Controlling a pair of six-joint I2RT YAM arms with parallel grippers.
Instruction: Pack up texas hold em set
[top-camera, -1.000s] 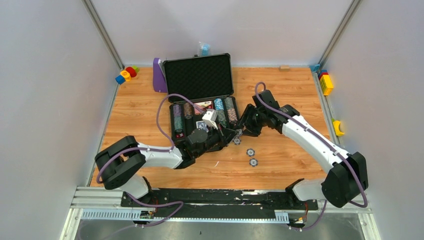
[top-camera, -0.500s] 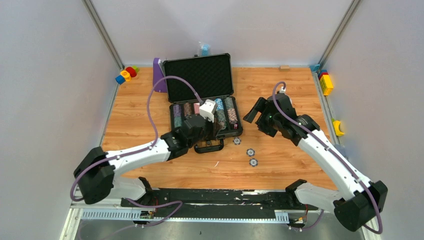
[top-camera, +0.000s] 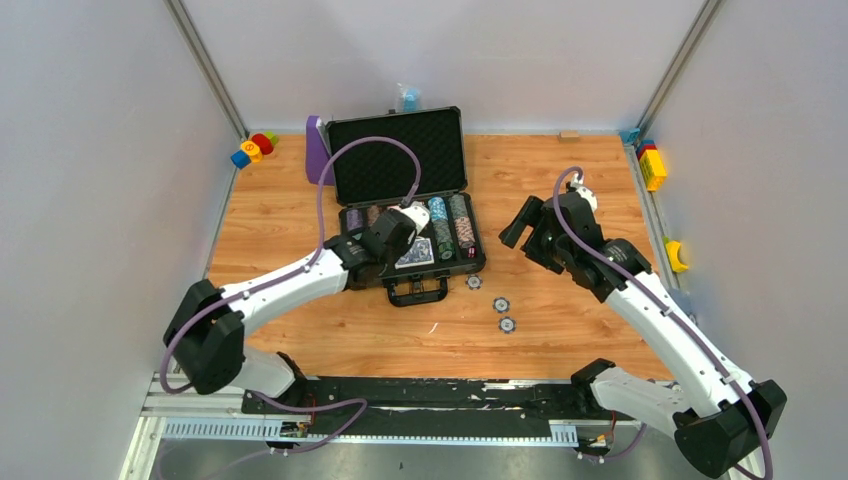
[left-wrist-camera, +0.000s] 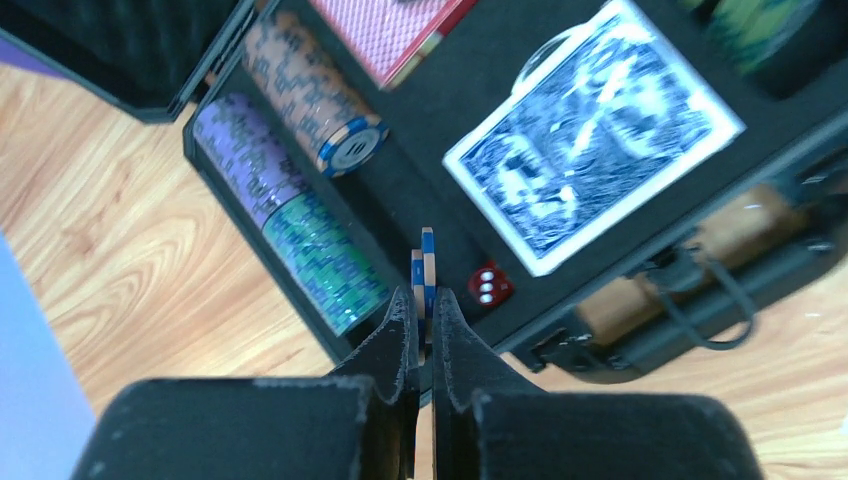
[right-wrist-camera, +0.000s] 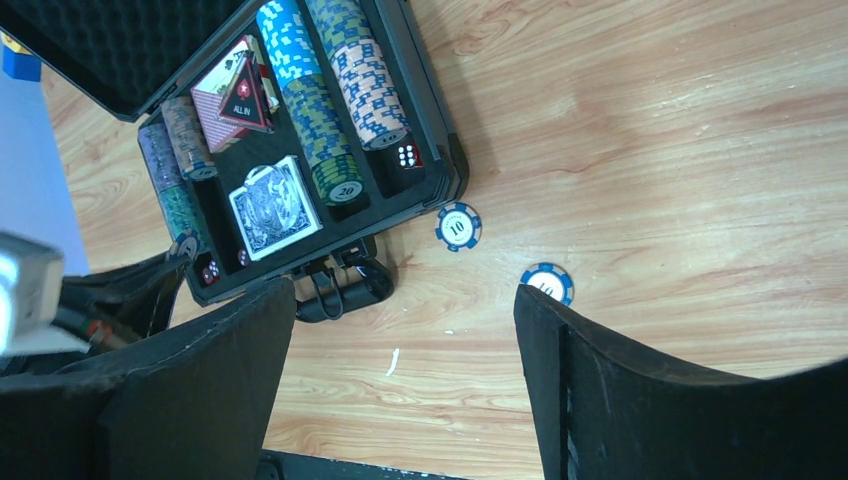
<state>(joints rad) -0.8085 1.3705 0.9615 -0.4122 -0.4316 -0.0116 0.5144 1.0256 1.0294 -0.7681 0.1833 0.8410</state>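
Observation:
The dark grey briefcase (top-camera: 400, 150) lies open at the back centre, its tray holding rows of striped chips, a blue-backed card deck (left-wrist-camera: 590, 135) and a red deck (left-wrist-camera: 390, 30). My left gripper (top-camera: 380, 245) is over the tray's front left. In the left wrist view it (left-wrist-camera: 425, 300) is shut on two blue-and-orange chips (left-wrist-camera: 427, 262) held on edge above the foam, beside a red die (left-wrist-camera: 488, 284). My right gripper (top-camera: 528, 228) hangs open and empty right of the case. Three loose blue chips (top-camera: 500, 304) lie on the table in front of the case; two of them (right-wrist-camera: 458, 226) show in the right wrist view.
A purple stand (top-camera: 318, 152) leans at the case's left. Coloured toy blocks sit at the back left corner (top-camera: 252, 148) and along the right rail (top-camera: 653, 165). The case handle (top-camera: 420, 291) sticks out toward me. Wooden table top (top-camera: 580, 170) lies right of the case.
My left arm has moved left over the tray's front left with the chips. My right arm has pulled back to the right, away from the case, and opened wide.

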